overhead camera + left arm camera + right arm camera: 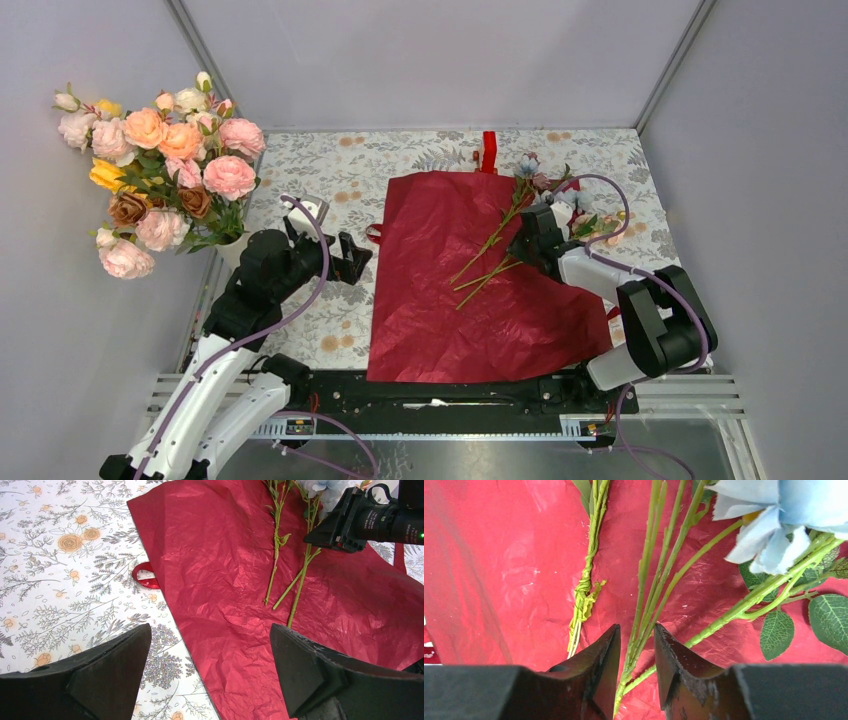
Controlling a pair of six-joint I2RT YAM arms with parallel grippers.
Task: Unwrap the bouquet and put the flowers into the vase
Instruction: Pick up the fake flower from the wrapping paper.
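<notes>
Right tool [636,627] sits astride the green stems of the flowers [497,238], jaws narrowed close around them; whether they pinch, I cannot tell. The flowers lie on the flat red paper [450,310], far right. Left tool [210,627] hangs wide open and empty over the paper's left edge and the counter [330,170].

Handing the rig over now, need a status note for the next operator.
Left gripper: open, empty, over the table beside the paper.
Right gripper: jaws either side of the stems, not clamped yet.
Paper spread flat; flowers on its far right part; ribbon off, by its left edge.
Done: unwrapping. Left: grip stems, put flowers in the vase, which is beside the left arm.
</notes>
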